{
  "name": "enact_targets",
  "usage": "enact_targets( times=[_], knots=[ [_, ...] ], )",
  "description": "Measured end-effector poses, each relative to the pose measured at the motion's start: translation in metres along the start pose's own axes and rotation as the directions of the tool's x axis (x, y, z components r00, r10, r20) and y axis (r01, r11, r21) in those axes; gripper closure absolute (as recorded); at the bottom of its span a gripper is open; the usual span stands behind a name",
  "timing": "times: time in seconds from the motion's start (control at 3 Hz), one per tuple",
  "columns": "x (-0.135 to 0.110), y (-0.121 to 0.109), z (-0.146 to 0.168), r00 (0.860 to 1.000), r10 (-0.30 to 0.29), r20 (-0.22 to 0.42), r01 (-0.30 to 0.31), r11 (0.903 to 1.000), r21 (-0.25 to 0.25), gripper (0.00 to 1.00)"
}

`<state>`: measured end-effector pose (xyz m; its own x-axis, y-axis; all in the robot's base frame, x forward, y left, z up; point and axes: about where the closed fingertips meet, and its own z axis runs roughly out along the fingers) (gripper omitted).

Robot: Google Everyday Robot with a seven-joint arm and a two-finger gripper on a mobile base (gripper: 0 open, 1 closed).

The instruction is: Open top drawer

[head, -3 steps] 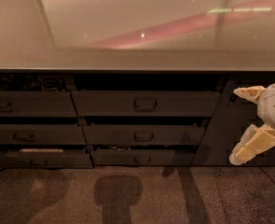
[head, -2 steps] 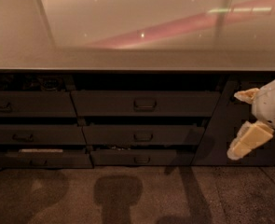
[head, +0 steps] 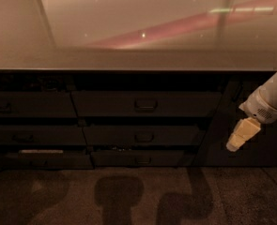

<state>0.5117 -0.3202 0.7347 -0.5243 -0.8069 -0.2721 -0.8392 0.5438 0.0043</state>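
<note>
Camera view, single shot, pretty dim. Over on the right edge the pale cream two-finger gripper is seen hanging off the white robot arm, tilted down and to the left, in front of a dark cabinet panel. Whether it's apart or together honestly can't be told from this angle, and nothing is held in it.

Left of the gripper and a bit higher, the wide dark grey top drawer is found just under the glossy pale countertop, with its small rectangular loop handle well apart from the gripper. No contact is made. Two lower-fronted grey drawers are stacked below it, lower left of the gripper. Soft shadows are cast on the speckled brown floor underneath.
</note>
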Motion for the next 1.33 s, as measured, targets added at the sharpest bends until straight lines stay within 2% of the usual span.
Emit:
enact_targets(
  times=[0.33,0.67,1.0,1.33],
  knots=[
    [0.001,-0.002,0.002,1.0,0.011,-0.005,-0.011,0.9999,-0.01,0.0],
    [-0.011,0.01,0.009,0.987,-0.111,-0.113,0.107,0.9935,-0.038,0.0],
    [-0.021,0.028,0.015,0.899,-0.342,-0.275,0.328,0.9398,-0.096,0.0],
    [-0.026,0.039,0.023,0.783,-0.478,-0.398,0.459,0.876,-0.149,0.0]
  ],
)
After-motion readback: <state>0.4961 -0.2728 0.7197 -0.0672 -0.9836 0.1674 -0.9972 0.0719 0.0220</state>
